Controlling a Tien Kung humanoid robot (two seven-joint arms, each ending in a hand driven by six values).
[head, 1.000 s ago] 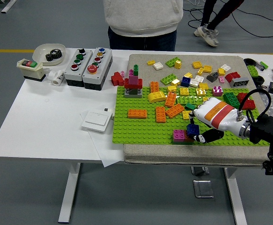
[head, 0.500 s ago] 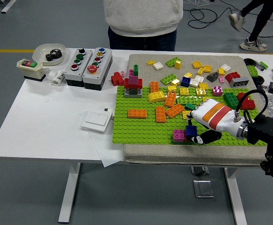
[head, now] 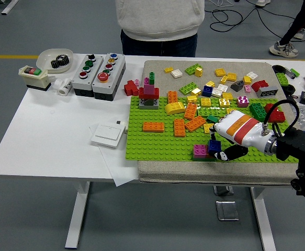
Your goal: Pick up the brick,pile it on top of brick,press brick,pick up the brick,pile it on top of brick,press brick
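My right hand (head: 220, 148) reaches in from the right over the green baseplate (head: 157, 141). Its fingers are curled on a dark blue brick (head: 214, 146), which sits on a red piece right beside a magenta brick (head: 200, 151) near the plate's front edge. The thumb (head: 230, 153) lies under and to the right of the blue brick. Whether the blue brick is fully seated I cannot tell. My left arm is out of view.
Orange bricks (head: 185, 123) and a red-magenta-green tower (head: 149, 93) stand on the plate. Loose bricks (head: 220, 83) cover the grey mat behind it. Button boxes (head: 99, 75), a white switch (head: 108, 135) and a bowl (head: 54, 57) lie left. A person (head: 160, 23) stands at the far side.
My right hand has shifted slightly left and down with the blue brick toward the magenta brick, then held still over the last half second.
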